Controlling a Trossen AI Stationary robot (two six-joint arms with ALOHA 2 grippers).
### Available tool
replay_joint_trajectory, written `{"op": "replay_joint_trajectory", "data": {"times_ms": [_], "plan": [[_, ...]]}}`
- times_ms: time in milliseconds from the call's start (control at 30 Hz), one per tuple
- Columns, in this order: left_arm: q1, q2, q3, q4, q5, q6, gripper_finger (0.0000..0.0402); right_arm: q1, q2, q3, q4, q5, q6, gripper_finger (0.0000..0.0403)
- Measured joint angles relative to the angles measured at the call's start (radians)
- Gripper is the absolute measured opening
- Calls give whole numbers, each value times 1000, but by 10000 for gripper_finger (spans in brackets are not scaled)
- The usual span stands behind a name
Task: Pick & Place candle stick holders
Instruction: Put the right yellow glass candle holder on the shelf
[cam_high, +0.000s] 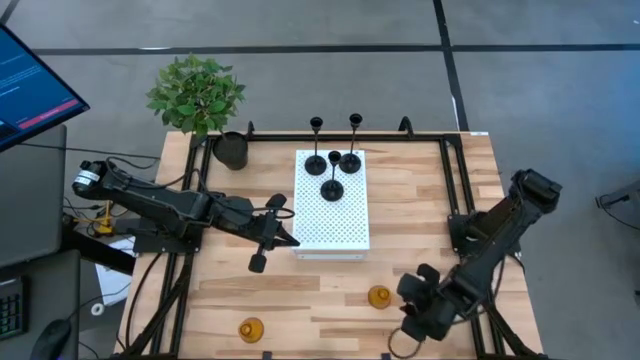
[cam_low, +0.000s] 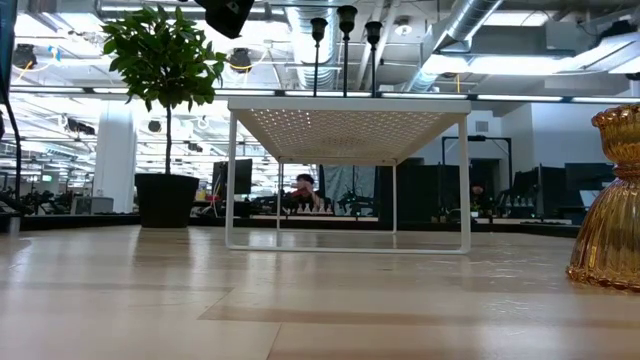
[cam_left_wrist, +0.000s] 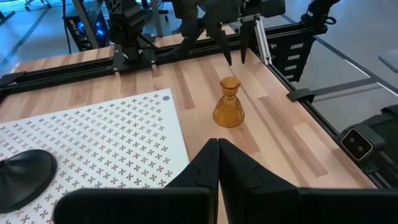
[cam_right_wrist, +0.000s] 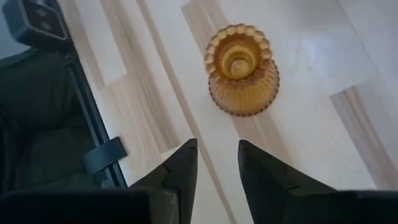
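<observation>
Three black candle stick holders (cam_high: 331, 188) stand by their disc bases on the white perforated stand (cam_high: 335, 225); their tops show in the low view (cam_low: 346, 18). One amber holder (cam_high: 379, 297) stands upright on the table near the front, also seen in the right wrist view (cam_right_wrist: 242, 68) and the left wrist view (cam_left_wrist: 229, 104). A second amber holder (cam_high: 250, 329) stands at the front left. My right gripper (cam_high: 405, 298) hovers open just to the right of the first amber holder, touching nothing (cam_right_wrist: 217, 155). My left gripper (cam_high: 292, 240) is shut and empty by the stand's front left corner (cam_left_wrist: 217, 149).
A potted plant (cam_high: 197, 92) in a black pot (cam_high: 231, 150) stands at the far left corner. Black frame rails (cam_high: 455, 180) run along the table's sides. The stand's thin white legs (cam_low: 231, 180) rest on the wood. A person (cam_low: 305, 190) shows far behind the table.
</observation>
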Motion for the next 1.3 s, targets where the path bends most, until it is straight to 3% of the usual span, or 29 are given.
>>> {"op": "replay_joint_trajectory", "data": {"times_ms": [500, 767, 1067, 1300], "plan": [[0, 0, 0, 6, 0, -1, 6, 257, 12, 0, 1, 300, -2, 107], [0, 0, 0, 8, 0, -32, 6, 356, 173, -2, 0, 442, 61, 107], [0, 0, 0, 8, 0, -32, 6, 365, 334, -1, 1, 512, 294, 107], [0, 0, 0, 8, 0, -32, 7, 309, 333, -1, 11, 588, 293, 107]]}}
